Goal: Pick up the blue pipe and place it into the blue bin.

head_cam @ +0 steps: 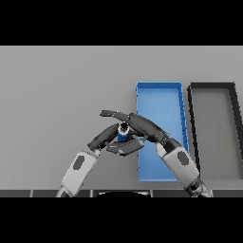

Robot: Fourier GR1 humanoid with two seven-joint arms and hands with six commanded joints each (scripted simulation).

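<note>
The blue pipe [123,135] is a short blue tube with a dark open top, standing upright just left of the blue bin [159,102]. My right hand [137,124] reaches in from the lower right across the bin's left wall. Its fingers curve over the far side of the pipe and its thumb lies on the near side, closing on it. My left hand [103,137] comes in from the lower left with its fingers stretched straight against the pipe's left side. Whether the pipe rests on the table or is lifted cannot be told.
A dark grey bin [232,133] stands right of the blue bin, almost touching it. Both bins are long and run away from me. The grey table [61,90] spreads to the left and the far side.
</note>
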